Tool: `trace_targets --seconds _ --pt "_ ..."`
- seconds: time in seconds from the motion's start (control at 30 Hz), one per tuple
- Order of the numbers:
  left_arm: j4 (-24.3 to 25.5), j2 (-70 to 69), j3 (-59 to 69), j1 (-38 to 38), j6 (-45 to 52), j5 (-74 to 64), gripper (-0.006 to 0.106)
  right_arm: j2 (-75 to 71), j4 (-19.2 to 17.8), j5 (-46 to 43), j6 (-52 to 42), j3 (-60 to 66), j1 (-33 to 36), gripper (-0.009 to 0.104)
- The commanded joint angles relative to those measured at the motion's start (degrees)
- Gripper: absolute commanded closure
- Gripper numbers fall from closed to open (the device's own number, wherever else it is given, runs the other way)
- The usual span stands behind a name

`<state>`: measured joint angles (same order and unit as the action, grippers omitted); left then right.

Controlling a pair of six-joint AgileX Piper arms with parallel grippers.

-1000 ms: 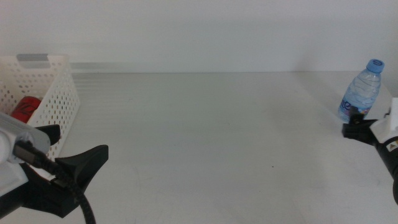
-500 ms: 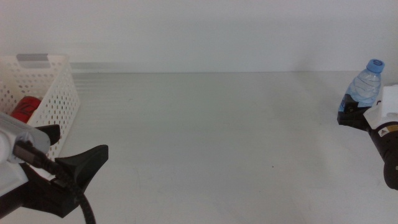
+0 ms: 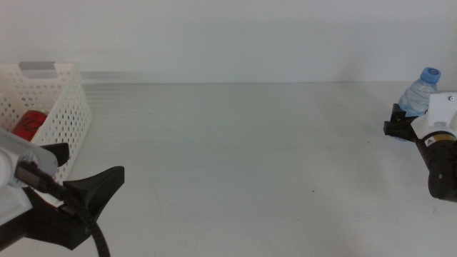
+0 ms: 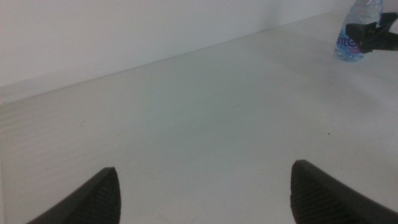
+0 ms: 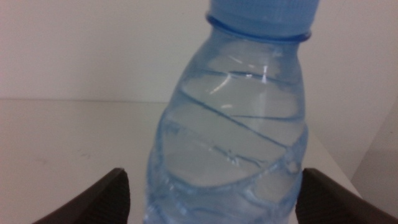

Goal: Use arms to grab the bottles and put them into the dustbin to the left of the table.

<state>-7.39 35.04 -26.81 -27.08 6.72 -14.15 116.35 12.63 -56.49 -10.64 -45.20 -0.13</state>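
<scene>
The small clear water bottle [image 3: 423, 87] with a blue cap stands at the far right of the white table [image 3: 235, 143]. My right gripper [image 3: 400, 123] is at the bottle's lower body. In the right wrist view the bottle [image 5: 236, 124] fills the gap between the jaws of the right gripper [image 5: 211, 196], which are open on either side of it. My left gripper [image 3: 80, 173] waits open and empty at the bottom left, beside the white perforated dustbin [image 3: 68, 107]. A red can [image 3: 28, 123] lies in the dustbin. The yellow tea bottle is out of view.
The left wrist view shows the left gripper [image 4: 208, 199] over bare table, with the water bottle [image 4: 349, 43] and the right gripper's dark jaw [image 4: 373, 32] far off. A white wall runs behind the table.
My right gripper has moved away from the camera and up to the water bottle, so the bottle now sits between its jaws. The left arm has not moved.
</scene>
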Motion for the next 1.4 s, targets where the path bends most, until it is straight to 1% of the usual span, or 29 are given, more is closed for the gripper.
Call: trace_targets --seconds 0.0,0.37,0.43,0.5,0.53,0.6,0.7,0.77,0.8,0.87,0.93,1.1,1.2,1.27,1.37 --pt "-0.26 -0.06 -1.73 -0.19 -0.78 4.21 0.010 -1.16 -0.88 -3.42 -0.30 -3.10 -0.84 0.000" --pt "-0.26 -0.06 -1.73 -0.19 -0.78 4.21 0.010 4.75 -1.00 -1.81 -0.30 -11.83 -2.13 0.000" --pt "-0.26 -0.06 -1.73 -0.19 -0.78 4.21 0.010 5.10 -1.00 -1.92 -0.30 -12.32 -2.41 0.002" --pt "-0.26 -0.06 -1.73 -0.19 -0.78 4.21 0.010 5.10 -0.47 -1.92 -0.30 -12.52 -2.48 0.007" --pt "-0.26 -0.06 -1.73 -0.19 -0.78 4.21 0.010 5.10 -0.42 -1.92 -0.30 -12.52 -2.48 0.012" --pt "-0.26 -0.06 -1.73 -0.19 -0.78 4.21 0.010 5.10 -0.42 -1.92 -0.30 -12.52 -2.48 0.025" --pt "-0.26 -0.06 -1.73 -0.19 -0.78 4.21 0.010 4.88 -1.47 -1.73 -0.30 -12.20 -2.42 0.059" --pt "-0.26 -0.06 -1.73 -0.19 -0.78 4.21 0.010 4.09 -4.44 -1.73 -0.23 -11.17 -2.31 0.088" --pt "-0.26 -0.06 -1.73 -0.19 -0.78 4.21 0.010 3.45 -5.88 -1.86 -0.03 -10.64 -2.25 0.095" --pt "-0.26 -0.06 -1.73 -0.19 -0.78 4.21 0.010 1.72 -9.67 -1.93 1.43 -9.10 -2.12 0.095" --pt "-0.26 -0.06 -1.73 -0.19 -0.78 4.21 0.010 -0.42 -12.12 -1.87 3.25 -7.72 -1.84 0.095" --pt "-0.26 -0.06 -1.73 -0.19 -0.78 4.21 0.010 -5.48 -16.65 0.14 8.97 -4.82 -0.60 0.095" --pt "-0.26 -0.06 -1.73 -0.19 -0.78 4.21 0.010 -8.54 -20.38 2.74 11.03 -4.48 0.92 0.095" --pt "-0.26 -0.06 -1.73 -0.19 -0.78 4.21 0.010 -10.26 -22.80 4.05 12.04 -4.48 2.57 0.095" --pt "-0.26 -0.06 -1.73 -0.19 -0.78 4.21 0.010 -11.88 -25.05 4.90 13.90 -4.54 5.75 0.095"
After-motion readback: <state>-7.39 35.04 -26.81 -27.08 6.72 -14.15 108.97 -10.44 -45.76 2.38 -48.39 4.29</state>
